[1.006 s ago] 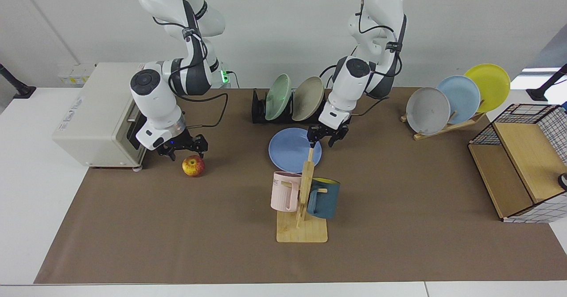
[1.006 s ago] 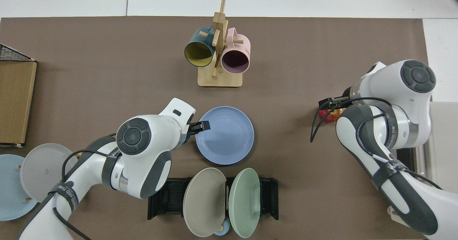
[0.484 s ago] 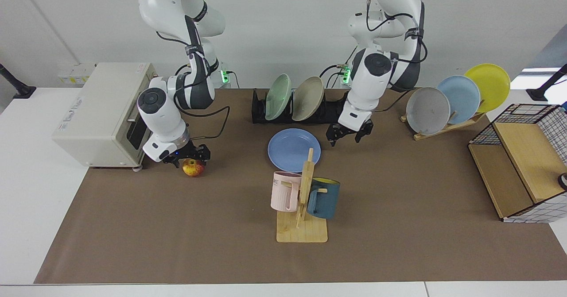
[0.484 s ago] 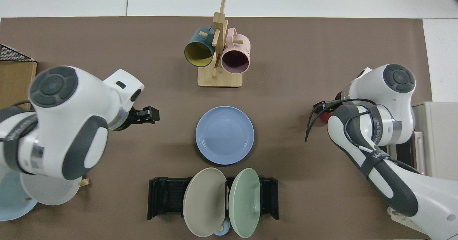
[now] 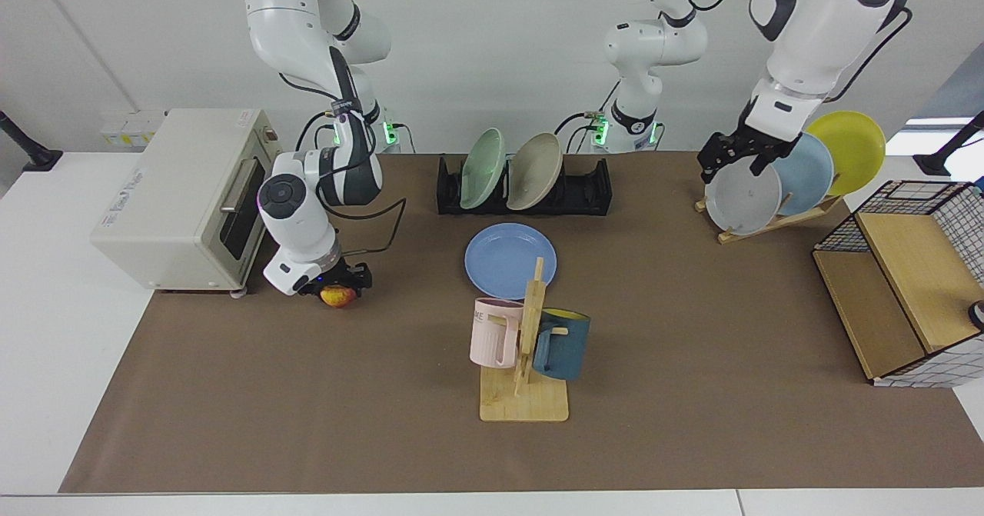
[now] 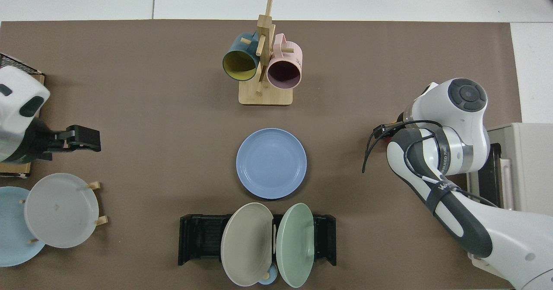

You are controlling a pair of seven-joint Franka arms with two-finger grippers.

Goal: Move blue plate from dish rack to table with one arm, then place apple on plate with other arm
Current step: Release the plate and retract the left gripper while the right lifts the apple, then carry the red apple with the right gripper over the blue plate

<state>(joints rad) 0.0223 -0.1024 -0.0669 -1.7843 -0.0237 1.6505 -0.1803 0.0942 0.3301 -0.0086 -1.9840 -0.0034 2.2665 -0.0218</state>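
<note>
The blue plate (image 5: 510,260) (image 6: 271,163) lies flat on the brown mat of the table (image 5: 307,408), just in front of the black dish rack (image 5: 586,188) (image 6: 199,239). The apple (image 5: 337,297) rests on the mat near the toaster oven. My right gripper (image 5: 338,285) is lowered over the apple, gripping it, with a finger on each side of it. In the top view the right arm (image 6: 449,130) hides the apple. My left gripper (image 5: 733,164) (image 6: 82,138) hangs open and empty, raised in front of the grey plate on the wooden stand.
A mint-green plate (image 5: 482,168) and a beige plate (image 5: 534,170) stand in the rack. A toaster oven (image 5: 177,201) sits beside the apple. A mug stand (image 5: 524,347) holds two mugs before the blue plate. A wooden plate stand (image 5: 776,181) and a wire basket (image 5: 907,270) lie beyond the left gripper.
The left arm has lifted away from the blue plate and swung out to the wooden plate stand. The right gripper has come down around the apple.
</note>
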